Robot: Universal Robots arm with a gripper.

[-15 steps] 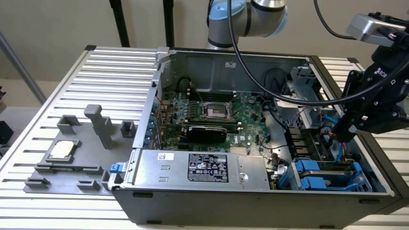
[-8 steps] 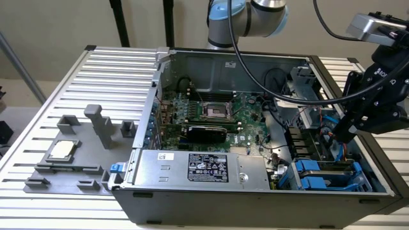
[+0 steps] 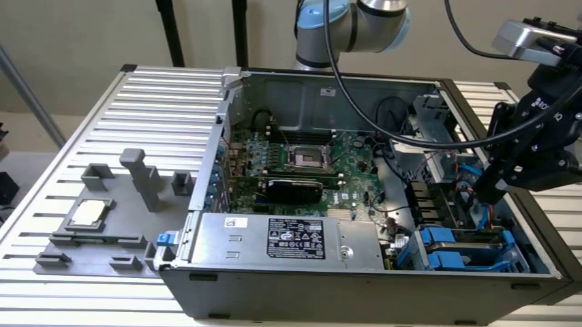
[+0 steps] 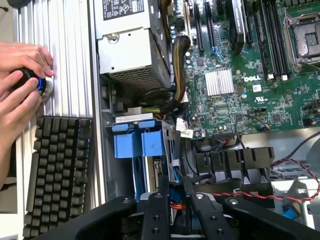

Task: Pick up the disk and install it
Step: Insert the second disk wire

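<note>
The black robot hand [image 3: 486, 194] reaches down inside the open dark-grey metal computer case [image 3: 364, 286], at the end of the case that holds the drive bay, beside the red and black wiring there; in the wrist view its two dark fingers [image 4: 161, 200] stand close together with a narrow gap, and I cannot tell whether they are clenched on something or merely nearly closed. A thin blue and orange sliver [image 4: 175, 196] shows in that gap; it may be the edge of the disk's blue rail, but that is a guess, and the silver-grey disk with its white label cannot be made out for certain anywhere in the case. Two blue plastic drive carriers [image 3: 454, 248] sit side by side in the bay at the case's corner, next to the silver boxed power supply [image 3: 272, 238]; the green motherboard [image 3: 300, 163] lies in the middle of the case. Outside the case, on the ribbed aluminium counter [image 3: 163, 88], a grey fixture plate carries the small square silver chip [image 3: 89, 212]. Judging by this, the work is at the bay; a seated disk is not evident.
</note>
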